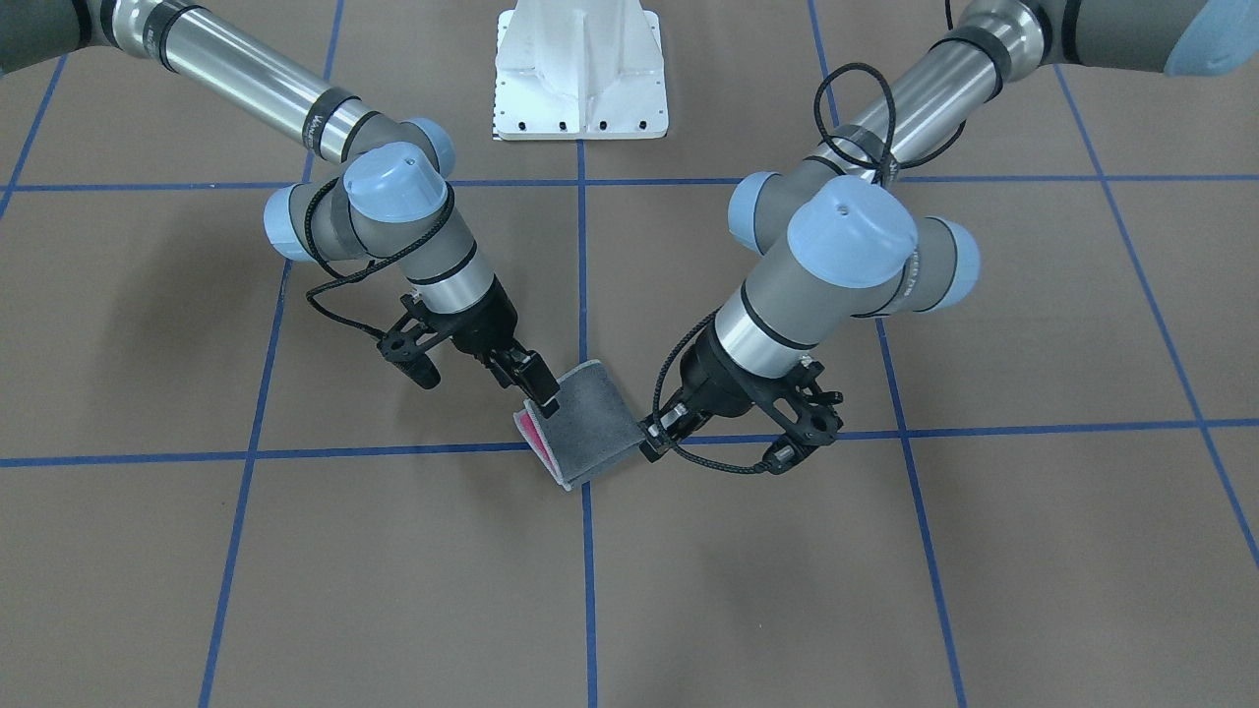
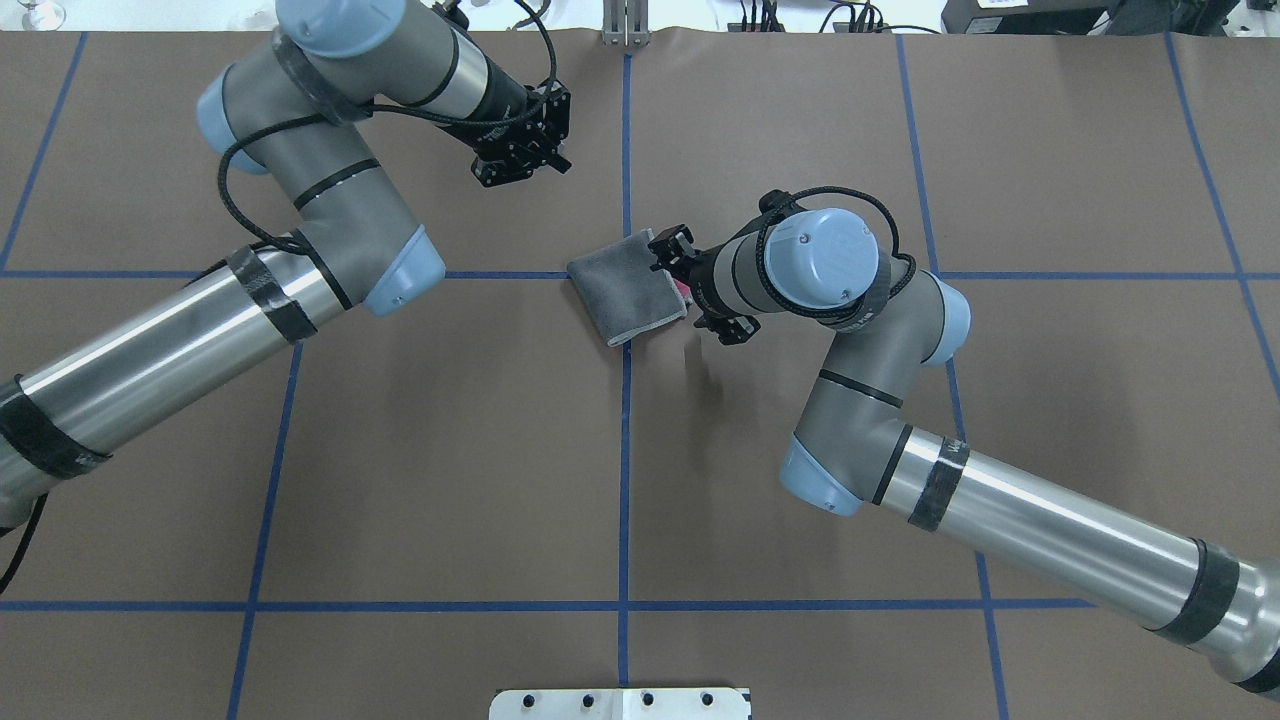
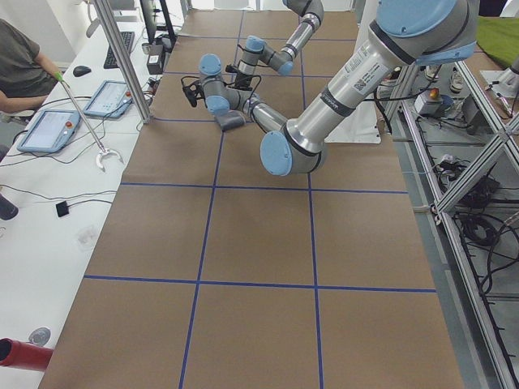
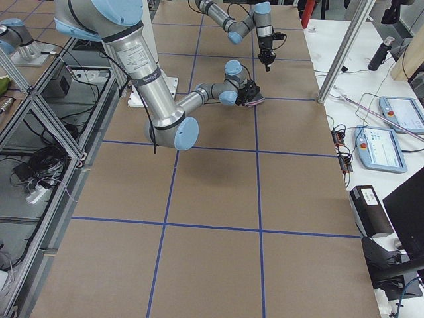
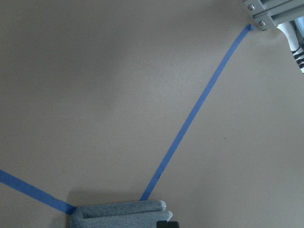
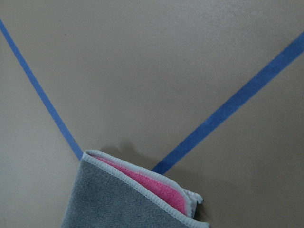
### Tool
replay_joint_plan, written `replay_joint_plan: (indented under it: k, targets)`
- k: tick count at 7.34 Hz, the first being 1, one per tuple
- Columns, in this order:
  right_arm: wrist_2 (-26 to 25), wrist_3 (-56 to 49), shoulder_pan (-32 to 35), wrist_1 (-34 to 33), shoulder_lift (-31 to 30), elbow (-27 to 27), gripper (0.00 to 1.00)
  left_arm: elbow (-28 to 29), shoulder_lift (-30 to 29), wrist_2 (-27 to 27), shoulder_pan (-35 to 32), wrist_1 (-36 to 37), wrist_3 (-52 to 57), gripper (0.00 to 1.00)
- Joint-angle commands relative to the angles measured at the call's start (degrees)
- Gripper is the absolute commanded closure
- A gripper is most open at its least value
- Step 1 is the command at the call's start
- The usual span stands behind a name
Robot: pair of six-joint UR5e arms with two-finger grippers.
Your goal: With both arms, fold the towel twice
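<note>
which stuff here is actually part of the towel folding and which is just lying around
Part of the job:
towel, folded grey side out
right gripper, open at its edge
left gripper, apart from it

Just lying about:
white base
tablet
grabber stick
blue tape lines

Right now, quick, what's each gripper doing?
Left gripper: raised off the towel, holding nothing; closed.
Right gripper: open at the towel's edge.
</note>
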Motion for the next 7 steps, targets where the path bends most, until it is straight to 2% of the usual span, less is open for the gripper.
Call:
replay_joint_plan:
  k: [1, 2, 7]
  targets:
    - [-0.69, 4.77, -0.14, 0.06, 0.44, -0.74, 0.24, -1.54, 1.21, -3.34, -2.17, 0.50, -0.03, 0.59]
    - [-2.69, 4.88, -0.84, 0.14, 0.44, -0.92, 0.31, -2.07, 1.56, -3.34, -2.26, 0.50, -0.03, 0.59]
    - [-3.50, 4.62, -1.81, -0.29, 1.23, -2.24, 0.33, -2.08, 1.66, -3.25, -2.26, 0.58, -0.03, 0.59]
